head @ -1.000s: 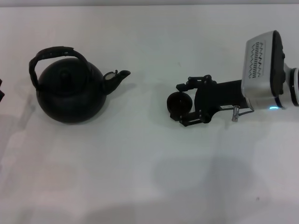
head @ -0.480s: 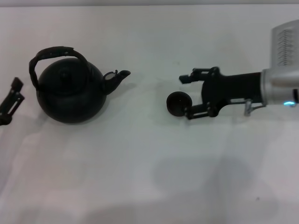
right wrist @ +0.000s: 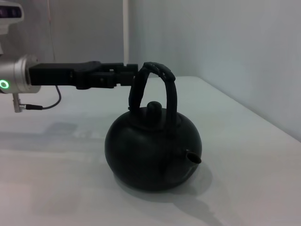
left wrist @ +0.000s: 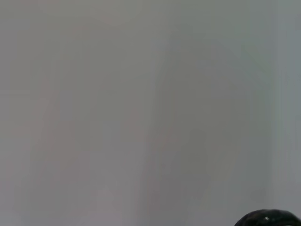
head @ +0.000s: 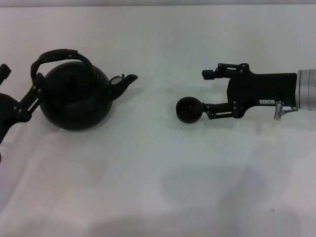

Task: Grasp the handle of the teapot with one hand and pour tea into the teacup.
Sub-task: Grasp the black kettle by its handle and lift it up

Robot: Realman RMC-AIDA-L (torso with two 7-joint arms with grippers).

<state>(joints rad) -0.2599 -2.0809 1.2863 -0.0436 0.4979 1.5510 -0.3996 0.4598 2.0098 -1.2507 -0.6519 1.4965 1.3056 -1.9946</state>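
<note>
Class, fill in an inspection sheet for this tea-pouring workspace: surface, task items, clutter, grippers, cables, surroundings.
Surface: white table, bare, no spills seen.
Teapot: upright, lid on, spout toward the teacup.
Handle: raised, not gripped.
Teacup: upright, apart from the teapot.
Clutter: nothing seen.
Left gripper: open, beside the handle's end.
Right gripper: open, one finger beside the teacup.
Cables: thin lead at the left wrist.
Surroundings: plain grey wall.

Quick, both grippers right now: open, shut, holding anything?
Left gripper: open, empty, beside the teapot, level with its handle, not gripping it.
Right gripper: open, empty; lower finger by the teacup, contact unclear.
</note>
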